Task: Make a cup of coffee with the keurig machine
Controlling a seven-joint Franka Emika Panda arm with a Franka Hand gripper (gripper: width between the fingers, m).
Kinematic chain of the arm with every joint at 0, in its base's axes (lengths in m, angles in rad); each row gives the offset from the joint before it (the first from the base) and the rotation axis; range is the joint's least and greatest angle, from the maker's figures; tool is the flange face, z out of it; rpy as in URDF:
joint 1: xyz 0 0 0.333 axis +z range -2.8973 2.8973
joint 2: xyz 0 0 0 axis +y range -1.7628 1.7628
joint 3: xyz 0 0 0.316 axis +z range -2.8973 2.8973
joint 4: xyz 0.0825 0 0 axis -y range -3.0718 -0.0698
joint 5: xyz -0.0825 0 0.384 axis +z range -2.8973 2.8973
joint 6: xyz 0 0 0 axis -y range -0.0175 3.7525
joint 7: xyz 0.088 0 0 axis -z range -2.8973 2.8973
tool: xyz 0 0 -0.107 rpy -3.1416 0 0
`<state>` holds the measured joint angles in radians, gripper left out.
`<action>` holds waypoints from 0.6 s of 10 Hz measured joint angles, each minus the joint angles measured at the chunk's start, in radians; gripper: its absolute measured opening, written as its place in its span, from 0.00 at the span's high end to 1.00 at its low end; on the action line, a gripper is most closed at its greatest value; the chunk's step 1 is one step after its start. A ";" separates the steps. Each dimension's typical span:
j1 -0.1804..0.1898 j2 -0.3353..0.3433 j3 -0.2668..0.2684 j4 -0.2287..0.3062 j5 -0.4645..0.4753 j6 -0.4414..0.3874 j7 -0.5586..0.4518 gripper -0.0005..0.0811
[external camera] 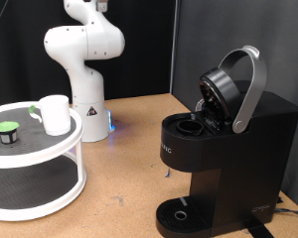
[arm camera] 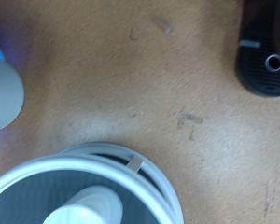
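The cup (external camera: pixel 56 114), a small white mug, stands on the top tier of a white round shelf (external camera: pixel 50 151) at the exterior view's left. It also shows from above in the wrist view (arm camera: pixel 84 207). The keurig machine (external camera: pixel 223 149) stands at the exterior view's right with its silver-grey lid handle (external camera: pixel 250 84) raised and its pod chamber (external camera: pixel 189 126) open. Its round drip tray shows in the wrist view (arm camera: pixel 266 61). The gripper shows in neither view. The wrist camera looks down from high above the table, between the shelf and the machine.
A small dark pod with a green top (external camera: pixel 7 131) sits on the shelf's top tier beside the cup. The white robot arm base (external camera: pixel 86 99) stands behind the shelf and also shows in the wrist view (arm camera: pixel 2 93). Brown tabletop (external camera: pixel 129 169) lies between shelf and machine.
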<state>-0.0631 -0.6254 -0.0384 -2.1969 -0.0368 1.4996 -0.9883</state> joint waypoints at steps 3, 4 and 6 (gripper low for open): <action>-0.018 -0.042 -0.081 -0.004 -0.021 -0.040 -0.112 0.01; -0.020 -0.053 -0.095 -0.005 -0.021 -0.048 -0.131 0.01; -0.020 -0.051 -0.093 -0.006 -0.031 -0.064 -0.156 0.01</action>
<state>-0.0827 -0.6760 -0.1315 -2.2025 -0.0675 1.4351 -1.1441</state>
